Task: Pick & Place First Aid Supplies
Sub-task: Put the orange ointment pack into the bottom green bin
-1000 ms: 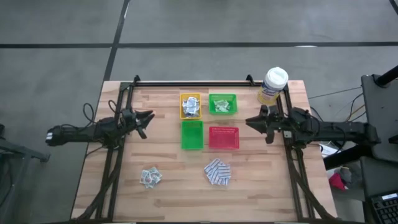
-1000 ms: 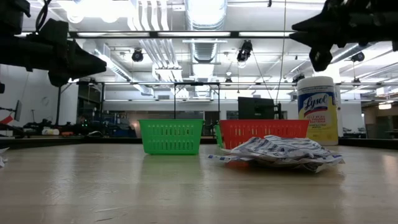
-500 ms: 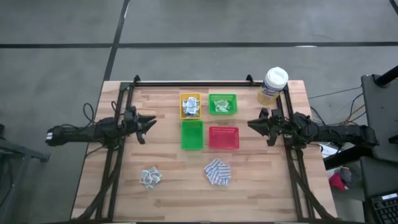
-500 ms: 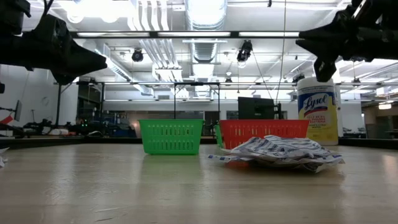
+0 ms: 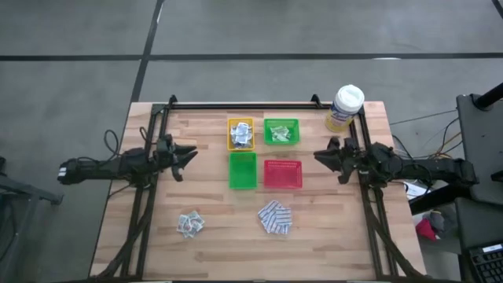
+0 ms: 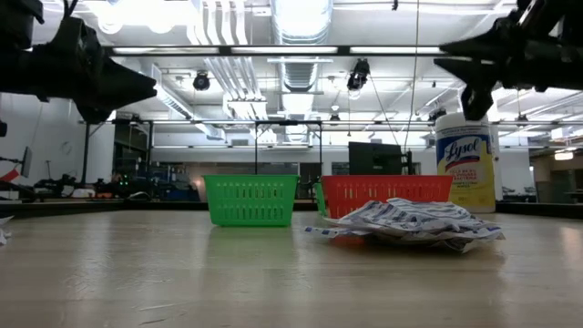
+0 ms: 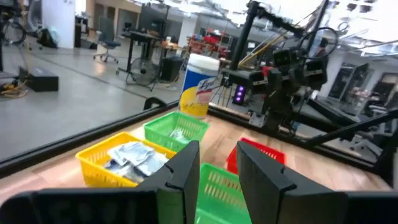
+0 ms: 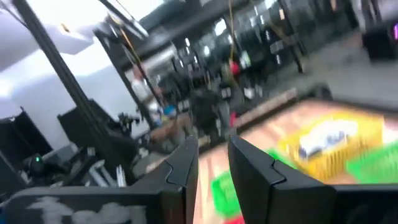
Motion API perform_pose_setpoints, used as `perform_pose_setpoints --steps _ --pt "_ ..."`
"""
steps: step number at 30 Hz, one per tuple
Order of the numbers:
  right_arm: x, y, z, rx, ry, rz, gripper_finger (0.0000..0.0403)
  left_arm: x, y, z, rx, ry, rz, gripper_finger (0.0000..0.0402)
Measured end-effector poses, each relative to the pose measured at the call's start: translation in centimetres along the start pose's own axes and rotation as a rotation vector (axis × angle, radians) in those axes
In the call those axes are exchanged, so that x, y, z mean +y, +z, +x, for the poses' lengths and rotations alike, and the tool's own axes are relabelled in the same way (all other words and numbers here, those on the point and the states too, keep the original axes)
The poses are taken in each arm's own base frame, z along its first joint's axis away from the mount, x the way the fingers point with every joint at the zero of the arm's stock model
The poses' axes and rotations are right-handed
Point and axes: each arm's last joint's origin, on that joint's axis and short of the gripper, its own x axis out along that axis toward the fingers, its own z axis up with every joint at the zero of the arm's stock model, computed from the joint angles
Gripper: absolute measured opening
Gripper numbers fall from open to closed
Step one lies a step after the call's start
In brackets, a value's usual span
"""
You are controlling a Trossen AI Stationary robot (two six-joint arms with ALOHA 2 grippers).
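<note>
Two green trays [image 5: 243,170], one yellow [image 5: 240,134], one red [image 5: 282,174]; blue-and-white patterned pads [image 5: 275,218]; pale wooden desk [image 5: 212,251].

Four small trays cluster mid-table: a yellow tray [image 5: 240,133] and a green tray [image 5: 281,131] behind, another green tray [image 5: 243,170] and a red tray [image 5: 282,174] in front, almost touching, with no passage between them. Bare wood lies open on both flanks and along the near edge, broken only by a small packet pile [image 5: 190,224] and a larger pile [image 5: 275,217]. The yellow canister [image 5: 344,108] blocks the far right corner.
</note>
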Motion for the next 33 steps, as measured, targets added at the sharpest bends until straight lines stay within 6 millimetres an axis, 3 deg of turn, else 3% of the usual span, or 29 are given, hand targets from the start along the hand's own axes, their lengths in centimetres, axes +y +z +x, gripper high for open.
perform_pose_setpoints --steps 11,26,33 --pt "0.7 1.2 -0.6 -0.112 0.054 -0.108 0.0069 -1.4 4.1 0.5 0.084 -0.065 0.125 0.0108" --pt "1.2 1.8 -1.6 -0.183 0.090 -0.139 0.0084 -3.7 9.2 1.5 0.706 -0.154 0.209 0.0108" --pt "1.2 1.7 -1.8 -0.186 0.093 -0.126 0.0083 -5.0 9.3 2.3 0.888 -0.253 0.165 0.0108"
